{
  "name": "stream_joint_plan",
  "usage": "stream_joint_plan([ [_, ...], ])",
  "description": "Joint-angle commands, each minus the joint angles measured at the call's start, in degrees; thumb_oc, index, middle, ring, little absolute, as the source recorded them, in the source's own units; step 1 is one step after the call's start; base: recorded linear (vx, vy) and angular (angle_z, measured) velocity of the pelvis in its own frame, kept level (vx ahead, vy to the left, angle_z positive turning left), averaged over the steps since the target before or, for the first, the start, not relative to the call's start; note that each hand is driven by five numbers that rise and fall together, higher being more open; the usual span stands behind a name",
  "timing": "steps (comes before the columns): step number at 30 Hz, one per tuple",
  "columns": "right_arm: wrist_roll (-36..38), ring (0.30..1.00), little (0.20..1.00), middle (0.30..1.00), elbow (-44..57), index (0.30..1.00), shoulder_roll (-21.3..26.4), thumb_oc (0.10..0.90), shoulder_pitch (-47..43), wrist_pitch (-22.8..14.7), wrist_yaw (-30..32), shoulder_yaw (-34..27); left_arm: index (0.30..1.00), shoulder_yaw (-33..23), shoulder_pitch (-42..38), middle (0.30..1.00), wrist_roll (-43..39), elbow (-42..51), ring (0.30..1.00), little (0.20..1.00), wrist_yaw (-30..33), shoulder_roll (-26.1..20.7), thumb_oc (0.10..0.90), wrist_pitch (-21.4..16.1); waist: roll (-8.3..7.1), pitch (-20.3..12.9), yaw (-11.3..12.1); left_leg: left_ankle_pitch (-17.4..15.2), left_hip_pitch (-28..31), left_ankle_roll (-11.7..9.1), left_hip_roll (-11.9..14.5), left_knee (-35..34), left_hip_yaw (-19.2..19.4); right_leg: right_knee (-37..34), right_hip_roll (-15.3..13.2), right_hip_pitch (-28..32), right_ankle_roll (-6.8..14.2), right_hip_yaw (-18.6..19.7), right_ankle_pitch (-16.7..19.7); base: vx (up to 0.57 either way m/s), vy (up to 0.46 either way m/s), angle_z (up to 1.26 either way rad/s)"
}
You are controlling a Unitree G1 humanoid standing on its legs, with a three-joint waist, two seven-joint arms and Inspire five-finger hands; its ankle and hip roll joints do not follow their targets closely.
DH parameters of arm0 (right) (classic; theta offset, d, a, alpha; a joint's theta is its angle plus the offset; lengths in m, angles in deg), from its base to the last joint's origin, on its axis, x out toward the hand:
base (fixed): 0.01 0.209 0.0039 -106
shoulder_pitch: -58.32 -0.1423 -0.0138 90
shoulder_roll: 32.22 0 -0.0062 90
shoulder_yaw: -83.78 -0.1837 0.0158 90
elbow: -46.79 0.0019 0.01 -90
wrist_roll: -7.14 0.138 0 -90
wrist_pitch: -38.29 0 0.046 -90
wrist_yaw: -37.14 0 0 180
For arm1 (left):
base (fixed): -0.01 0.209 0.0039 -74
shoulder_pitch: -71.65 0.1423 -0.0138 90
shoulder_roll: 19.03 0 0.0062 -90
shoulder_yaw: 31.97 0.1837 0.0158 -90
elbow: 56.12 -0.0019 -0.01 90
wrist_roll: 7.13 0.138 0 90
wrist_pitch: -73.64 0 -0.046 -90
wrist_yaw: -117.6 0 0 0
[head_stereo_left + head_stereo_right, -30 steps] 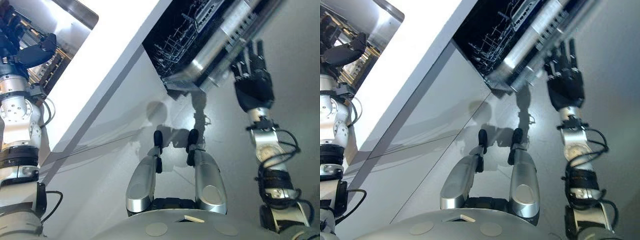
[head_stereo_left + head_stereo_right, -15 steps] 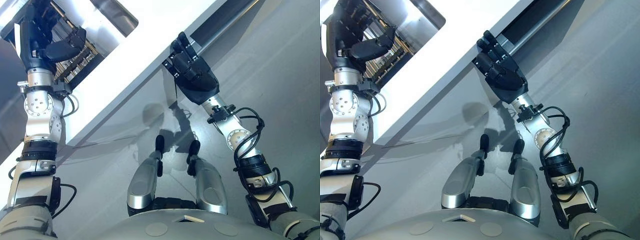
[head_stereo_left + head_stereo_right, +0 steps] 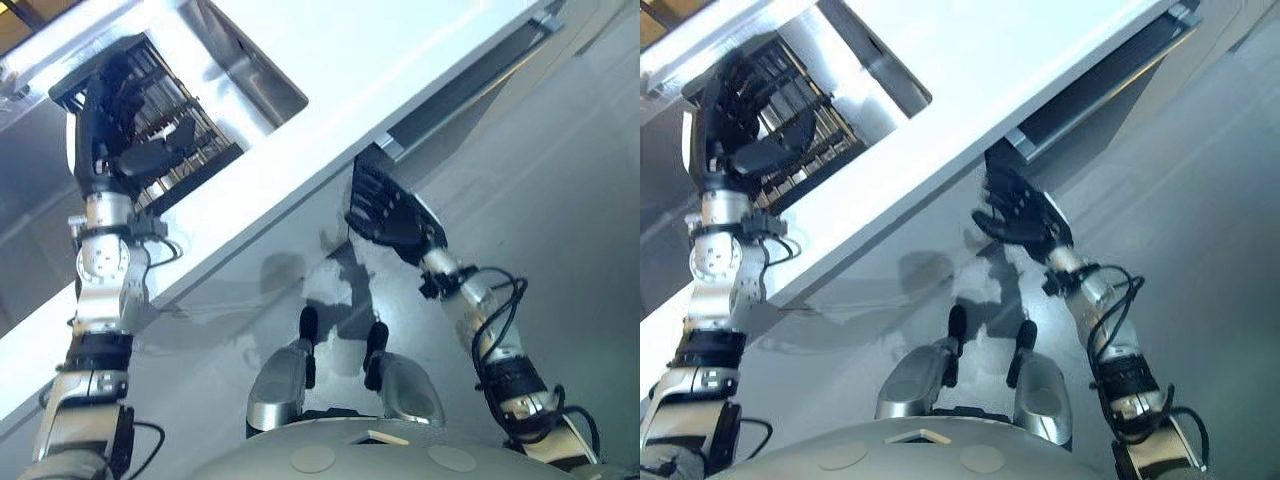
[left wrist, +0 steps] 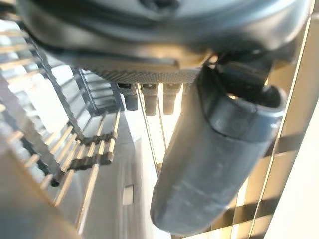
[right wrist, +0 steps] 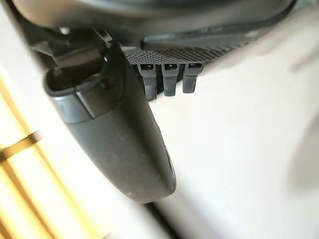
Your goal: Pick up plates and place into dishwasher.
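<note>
Hovering over the wire dish rack (image 3: 190, 140) at the far left end of the white countertop (image 3: 330, 120), the left hand (image 3: 120, 130) is loose and wide, with its thumb (image 4: 219, 164) standing clear of the fingers (image 4: 149, 99) and nothing between them. The left wrist view looks past it onto the rack's thin rods and slots. No plates can be made out among them, so where the plates sit cannot be told; the rack is only the likely place. A steel sink basin (image 3: 250, 75) lies just beside the rack, set into the countertop.

The right hand (image 3: 390, 210) is low, against the countertop's front edge, with its fingers spread, and it also holds nothing. Its wrist view shows bare white surface beyond the thumb (image 5: 119, 134). A dark gap (image 3: 470, 90) runs under the front edge towards the right end of the countertop. That is probably the dishwasher's front, though the frames do not settle this.

A plate would likely be stiff, smooth and breakable, and heavy enough to swing if pinched at one point. Standing in a rack, it is best taken at the upper rim, with the thumb on one face and the fingers flat on the other, then lifted straight up out of its slot. A glazed and possibly wet surface could slip, so a firm, deep pinch seems wiser than a fingertip hold. It should be kept from knocking against the rods.
</note>
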Motion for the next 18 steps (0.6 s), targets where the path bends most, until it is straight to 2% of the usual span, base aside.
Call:
stream_joint_plan([
  [1, -9.5, 0.900, 0.900, 0.900, 3.3, 0.900, -1.9, 0.800, -0.1, -12.9, 3.5, -2.9, 0.900, -3.0, 3.3, 0.900, 2.9, 0.1, 0.900, 0.900, 0.3, 1.4, 0.800, -6.8, -2.52, -4.4, -0.9, -9.1, 2.9, 4.8, -4.8, 0.8, 4.6, 1.3, -0.8, -1.7, 5.1, 4.4, -2.5, -0.02, -0.035, -0.11],
  [2, -11.7, 0.900, 0.900, 0.900, 2.1, 0.900, -1.6, 0.800, 0.9, -14.3, 4.7, -3.4, 0.900, -3.3, 3.7, 0.900, 2.8, -0.2, 0.900, 0.900, 0.3, 2.0, 0.800, -7.0, -2.53, -4.8, -1.3, -9.2, 3.3, 4.7, -4.6, 0.6, 4.8, 1.1, -0.6, -1.3, 5.1, 4.4, -2.6, -0.02, -0.041, -0.08],
  [5, -17.0, 0.900, 0.900, 0.900, -3.0, 0.900, -1.9, 0.800, 3.6, -13.6, 7.7, -4.8, 0.900, -3.7, 4.0, 0.900, 2.1, -1.3, 0.900, 0.900, 0.2, 3.9, 0.800, -6.6, -2.48, -6.5, -2.5, -8.9, 4.9, 4.0, -4.0, -1.0, 5.0, 0.5, 0.2, 0.3, 4.8, 4.7, -3.3, -0.03, -0.075, -0.01],
  [9, -20.2, 0.900, 0.900, 0.900, -11.8, 0.900, -1.3, 0.800, 5.0, -10.5, 8.5, -4.6, 0.900, -3.3, 3.2, 0.900, 1.9, -2.7, 0.900, 0.900, 0.4, 5.3, 0.800, -6.1, -2.35, -8.1, -3.2, -8.4, 6.5, 3.0, -3.4, -2.6, 5.0, -0.4, 0.8, 2.2, 4.5, 4.7, -4.0, -0.03, -0.067, 0.00],
  [11, -22.7, 0.900, 0.900, 0.900, -18.5, 0.900, -0.9, 0.800, 5.0, -9.6, 8.7, -4.6, 0.900, -3.1, 2.6, 0.900, 1.4, -3.4, 0.900, 0.900, 0.4, 5.5, 0.800, -5.8, -2.23, -8.7, -3.3, -8.3, 7.2, 2.6, -3.2, -3.2, 5.0, -0.9, 1.0, 3.1, 4.4, 4.5, -4.2, -0.02, -0.061, -0.03],
  [12, -22.7, 0.900, 0.900, 0.900, -18.5, 0.900, -0.9, 0.800, 5.0, -9.6, 8.7, -4.6, 0.900, -3.1, 2.6, 0.900, 1.4, -3.4, 0.900, 0.900, 0.4, 5.5, 0.800, -5.8, -2.23, -8.7, -3.3, -8.3, 7.2, 2.6, -3.2, -3.2, 5.0, -0.9, 1.0, 3.1, 4.4, 4.5, -4.2, -0.02, -0.051, 0.02],
  [15, -25.8, 0.900, 0.900, 0.900, -31.4, 0.900, -0.3, 0.800, 4.0, -7.1, 10.2, -4.3, 0.900, -2.5, 1.4, 0.900, 0.0, -5.2, 0.900, 0.900, -0.1, 5.5, 0.800, -5.0, -1.97, -9.7, -2.9, -8.6, 8.3, 2.1, -3.0, -3.5, 4.9, -2.1, 1.4, 4.8, 4.1, 4.3, -4.4, 0.00, -0.058, 0.03],
  [17, -26.4, 0.900, 0.900, 0.900, -37.0, 0.900, -0.2, 0.800, 3.4, -4.3, 9.8, -4.5, 0.900, -2.2, 0.9, 0.900, -0.8, -5.9, 0.900, 0.900, -0.3, 5.4, 0.800, -4.2, -1.83, -10.2, -2.8, -8.8, 8.9, 1.9, -2.9, -3.6, 4.8, -2.5, 1.6, 5.6, 3.9, 4.2, -4.6, 0.00, -0.055, 0.08],
  [18, -27.1, 0.900, 0.900, 0.900, -38.7, 0.900, -0.2, 0.800, 3.3, -4.2, 9.9, -4.6, 0.900, -2.1, 0.7, 0.900, -1.0, -6.1, 0.900, 0.900, -0.4, 5.4, 0.800, -4.1, -1.79, -10.3, -2.7, -8.8, 9.0, 1.9, -2.9, -3.6, 4.8, -2.6, 1.6, 5.8, 3.8, 4.2, -4.7, 0.00, -0.045, 0.10],
])
